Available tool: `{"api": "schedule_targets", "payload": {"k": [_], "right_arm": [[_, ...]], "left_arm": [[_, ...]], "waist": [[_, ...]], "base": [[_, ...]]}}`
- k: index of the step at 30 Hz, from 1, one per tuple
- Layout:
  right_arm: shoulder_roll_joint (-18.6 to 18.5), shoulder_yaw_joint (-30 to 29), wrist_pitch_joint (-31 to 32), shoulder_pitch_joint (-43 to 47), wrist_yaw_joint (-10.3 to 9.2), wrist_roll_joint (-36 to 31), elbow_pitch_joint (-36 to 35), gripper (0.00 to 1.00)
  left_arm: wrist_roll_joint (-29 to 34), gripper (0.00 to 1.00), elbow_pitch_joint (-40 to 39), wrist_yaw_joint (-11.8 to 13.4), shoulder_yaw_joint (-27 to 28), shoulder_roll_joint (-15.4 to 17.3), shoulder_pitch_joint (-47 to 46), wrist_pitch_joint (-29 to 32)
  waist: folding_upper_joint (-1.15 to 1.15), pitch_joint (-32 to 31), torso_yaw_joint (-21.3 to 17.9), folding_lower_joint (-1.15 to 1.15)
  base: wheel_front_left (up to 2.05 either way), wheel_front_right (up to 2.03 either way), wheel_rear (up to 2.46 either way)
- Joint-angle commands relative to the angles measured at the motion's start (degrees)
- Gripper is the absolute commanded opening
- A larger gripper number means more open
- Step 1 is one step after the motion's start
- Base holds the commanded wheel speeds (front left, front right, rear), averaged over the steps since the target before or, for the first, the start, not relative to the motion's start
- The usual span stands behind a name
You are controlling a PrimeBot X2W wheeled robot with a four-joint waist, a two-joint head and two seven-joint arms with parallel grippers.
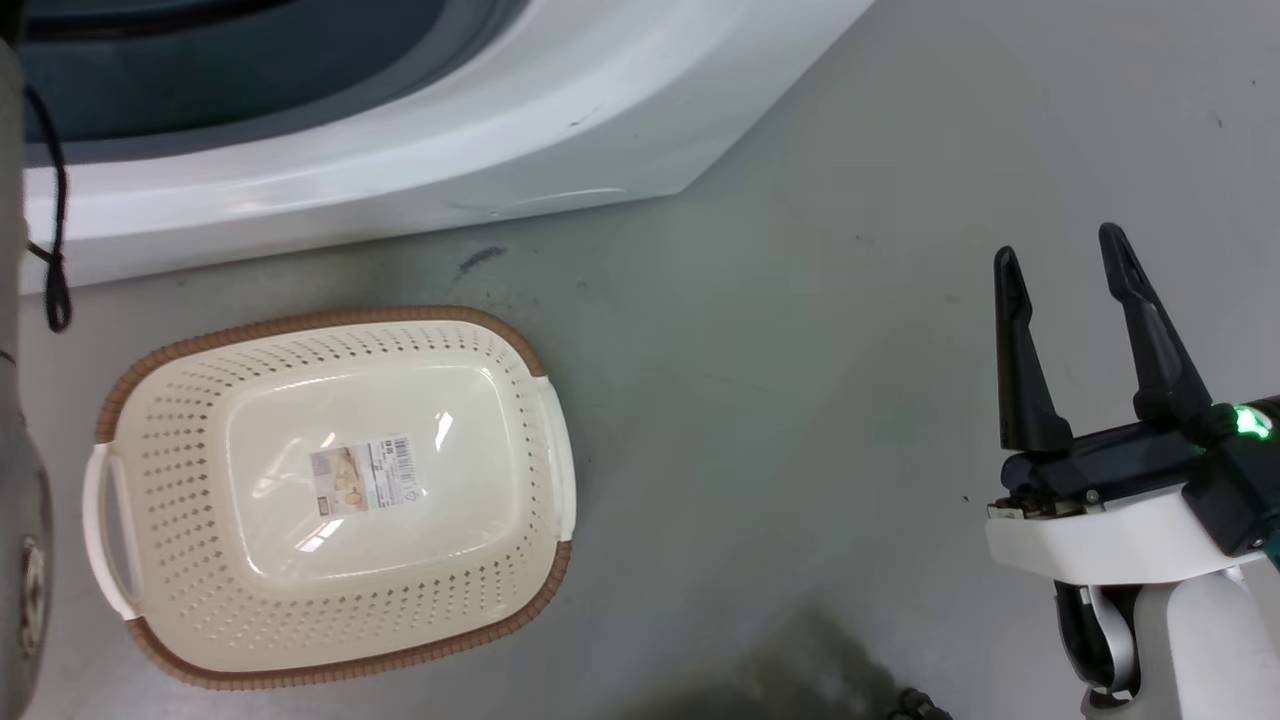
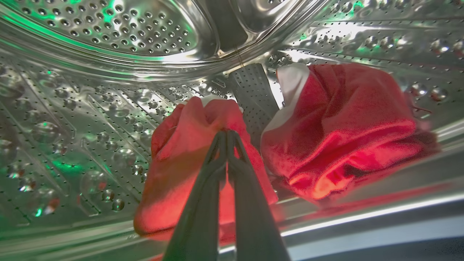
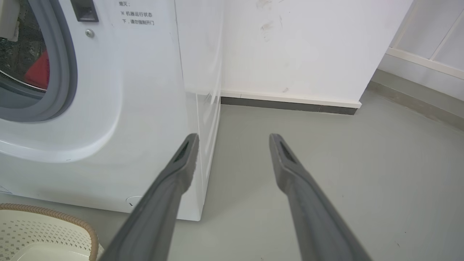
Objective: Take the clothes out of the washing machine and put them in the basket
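Left wrist view looks into the steel drum point(image 2: 108, 32) of the washing machine point(image 1: 400, 170), where the left gripper point(image 2: 227, 133) has its fingers clenched together on a fold of the clothes point(image 2: 181, 159) at centre frame. This red bundle lies at lower centre. A second red heap with a white edge sits just right of it, beyond the perforated paddle point(image 2: 253, 94).

The pinch looks shallow, taken at the very tips. The fabric could slide free on the pull, or drag over the drum lip and drop to the floor point(image 1: 800, 400) short of the basket point(image 1: 180, 400). The heap on the right is not in the grasp, so it would likely be left in the drum and need another reach.

In the head view the basket sits at lower left, just below the washer's white front, holding nothing but the sticker point(image 1: 365, 475) on its bottom. The right gripper point(image 1: 1060, 248) hangs at the right edge, fingers spread and released, holding nothing.
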Motion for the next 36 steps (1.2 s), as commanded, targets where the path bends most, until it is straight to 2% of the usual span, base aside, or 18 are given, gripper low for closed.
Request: {"api": "schedule_targets", "payload": {"k": [1, 7, 22, 32, 36], "right_arm": [[-0.1, 0.0, -0.1, 0.6, -0.04, -0.6, 0.2, 1.00], [-0.1, -0.3, -0.1, 2.0, -0.04, -1.9, 0.9, 1.00], [-0.1, -0.1, -0.1, 7.2, -0.04, -4.3, 2.0, 1.00], [-0.1, -0.4, -0.1, 10.2, -0.04, -4.8, 3.1, 1.00], [-0.1, -0.8, -0.1, 11.4, -0.04, -5.0, 3.3, 1.00]], "left_arm": [[-0.7, 0.00, 0.3, 0.0, -0.3, -0.5, 1.6, -1.2], [-4.3, 0.00, 0.4, 0.0, -1.8, -2.8, 6.5, -7.6], [-14.0, 0.00, -1.5, -0.1, -6.5, -5.7, 21.1, -21.5], [-16.1, 0.00, -6.6, -0.1, -8.3, -6.2, 27.8, -27.8], [-16.2, 0.00, -10.4, 0.8, -8.3, -6.2, 31.0, -29.0]], "waist": [[0.00, -1.8, 1.3, 0.00], [0.00, -5.2, 2.7, 0.00], [0.00, -14.9, 5.7, 0.00], [0.00, -20.6, 8.2, 0.00], [0.00, -22.6, 8.9, 0.00]], "base": [[0.00, 0.00, 0.00], [0.00, 0.00, 0.00], [0.00, 0.00, 0.00], [0.00, 0.00, 0.00], [0.00, 0.00, 0.00]]}}
